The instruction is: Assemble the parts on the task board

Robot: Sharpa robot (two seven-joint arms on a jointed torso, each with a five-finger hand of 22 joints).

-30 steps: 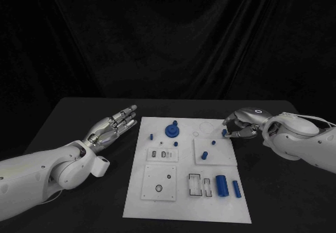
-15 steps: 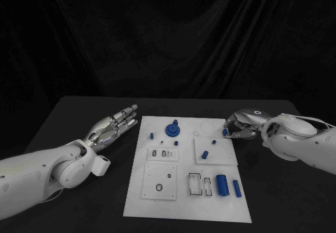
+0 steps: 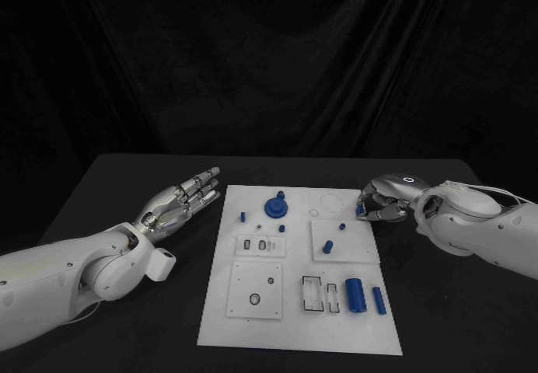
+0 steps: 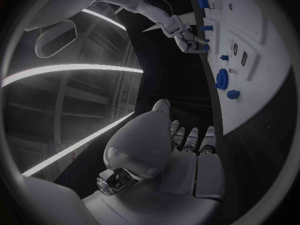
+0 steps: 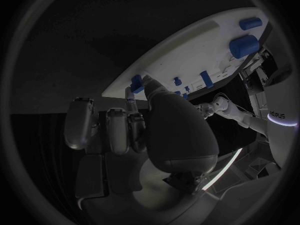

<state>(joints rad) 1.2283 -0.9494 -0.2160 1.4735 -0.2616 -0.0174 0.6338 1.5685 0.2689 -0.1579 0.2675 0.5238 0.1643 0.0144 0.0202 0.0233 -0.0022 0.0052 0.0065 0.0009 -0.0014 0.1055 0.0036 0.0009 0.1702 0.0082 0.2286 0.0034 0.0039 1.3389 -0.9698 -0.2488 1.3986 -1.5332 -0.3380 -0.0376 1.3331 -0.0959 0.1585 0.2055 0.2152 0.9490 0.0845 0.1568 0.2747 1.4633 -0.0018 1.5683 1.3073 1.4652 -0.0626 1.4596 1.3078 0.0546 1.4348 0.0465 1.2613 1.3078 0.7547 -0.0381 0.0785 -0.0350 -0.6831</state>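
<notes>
The white task board (image 3: 297, 311) lies in the middle of the black table. My right hand (image 3: 385, 201) hovers at the board's far right edge and pinches a small blue part (image 3: 360, 209) between thumb and finger; the right wrist view shows that part (image 5: 135, 82) at the fingertips, close to the board's edge (image 5: 187, 50). My left hand (image 3: 183, 199) is stretched flat beside the board's far left corner, fingers apart and empty. On the board are a round blue gear (image 3: 276, 207), small blue pegs (image 3: 327, 249) and two blue cylinders (image 3: 354, 295).
Rectangular white plates with slots and holes (image 3: 256, 290) sit on the near half of the board. Black table (image 3: 448, 311) surrounds the board on all sides. In the left wrist view the right hand (image 4: 186, 36) appears beyond the board (image 4: 265, 90).
My right hand has stayed at the board's far right edge, carrying the small blue part. The left hand has not moved.
</notes>
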